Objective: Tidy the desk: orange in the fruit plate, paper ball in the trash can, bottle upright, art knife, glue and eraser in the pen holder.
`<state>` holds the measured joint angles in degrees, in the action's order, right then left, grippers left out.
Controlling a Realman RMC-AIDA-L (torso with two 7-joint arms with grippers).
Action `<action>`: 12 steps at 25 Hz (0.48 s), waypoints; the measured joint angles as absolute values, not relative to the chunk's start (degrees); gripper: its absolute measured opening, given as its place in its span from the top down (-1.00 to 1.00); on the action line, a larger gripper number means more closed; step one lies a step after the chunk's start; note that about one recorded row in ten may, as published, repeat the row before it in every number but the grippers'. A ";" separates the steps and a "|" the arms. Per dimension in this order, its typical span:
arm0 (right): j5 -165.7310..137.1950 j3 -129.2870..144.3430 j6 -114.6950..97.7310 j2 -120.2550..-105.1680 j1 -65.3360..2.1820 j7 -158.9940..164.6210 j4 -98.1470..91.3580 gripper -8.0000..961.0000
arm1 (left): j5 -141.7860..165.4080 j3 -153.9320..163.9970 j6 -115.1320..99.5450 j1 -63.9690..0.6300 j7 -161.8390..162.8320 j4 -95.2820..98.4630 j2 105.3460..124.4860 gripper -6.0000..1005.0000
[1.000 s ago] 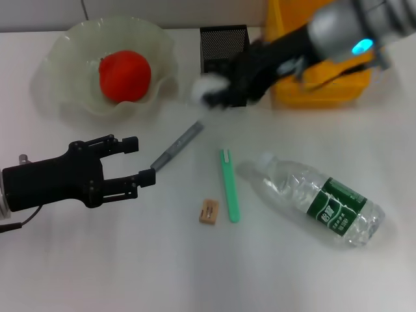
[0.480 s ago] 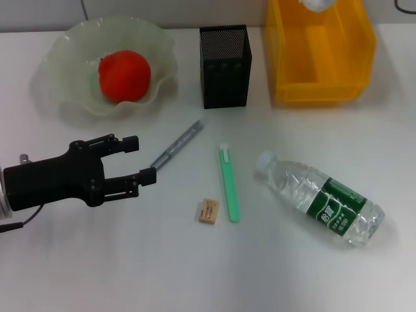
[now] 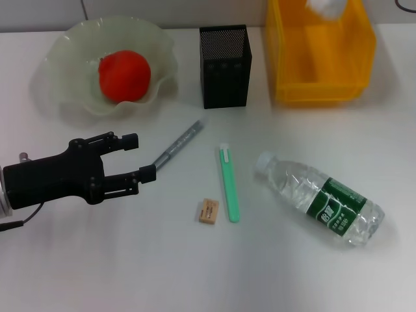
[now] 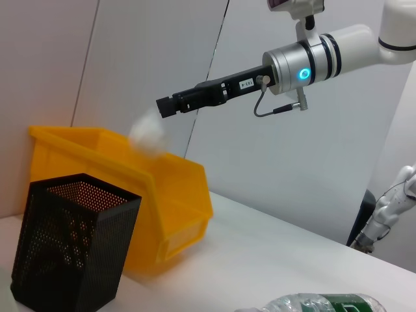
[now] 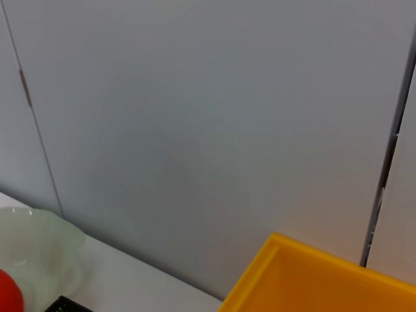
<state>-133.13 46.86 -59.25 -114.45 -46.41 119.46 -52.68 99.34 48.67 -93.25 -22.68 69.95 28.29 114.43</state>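
Paper ball (image 4: 147, 133) showing white, blurred, hanging over yellow trash can (image 4: 170, 195), right gripper (image 4: 168, 104) released above, left gripper (image 3: 136, 158) idling open.

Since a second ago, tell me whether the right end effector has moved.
Yes. It was low beside the pen holder in the head view; now the right end effector is raised above the yellow bin, out of that view.

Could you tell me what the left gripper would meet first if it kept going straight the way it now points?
Probably the grey pen. The left gripper is open and points across the table toward it; the pen's lower end lies just past the fingertips. Height above the table is unclear.
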 joint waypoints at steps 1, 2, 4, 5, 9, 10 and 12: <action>-133.14 46.88 -59.10 -114.47 -46.41 119.45 -52.65 -0.39 | 99.35 48.67 -93.25 -22.68 69.96 28.30 114.44 -0.61; -133.15 46.89 -58.99 -114.47 -46.41 119.43 -52.65 -0.47 | 99.36 48.68 -93.25 -22.68 69.96 28.29 114.43 -0.61; -133.15 46.90 -58.57 -114.54 -46.41 119.41 -52.64 -0.55 | 99.37 48.68 -93.25 -22.68 69.96 28.30 114.43 -0.61; -133.15 46.90 -58.27 -114.59 -46.41 119.40 -52.64 -0.56 | 99.38 48.68 -93.25 -22.68 69.96 28.30 114.43 -0.61; -130.84 46.13 -57.18 -115.13 -45.92 119.17 -52.99 -0.59 | 99.51 48.69 -93.27 -22.68 69.96 28.29 114.39 -0.61; -128.05 45.82 -57.36 -115.13 -45.41 118.26 -53.14 -0.60 | 99.56 48.69 -93.29 -22.67 69.96 28.30 114.36 -0.61; -120.07 45.57 -59.59 -114.53 -43.90 114.80 -52.96 -0.62 | 99.61 48.69 -93.31 -22.67 69.96 28.30 114.31 -0.61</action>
<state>-120.07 45.57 -59.58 -114.53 -43.90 114.80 -52.96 99.61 48.69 -93.31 -22.67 69.96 28.30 114.31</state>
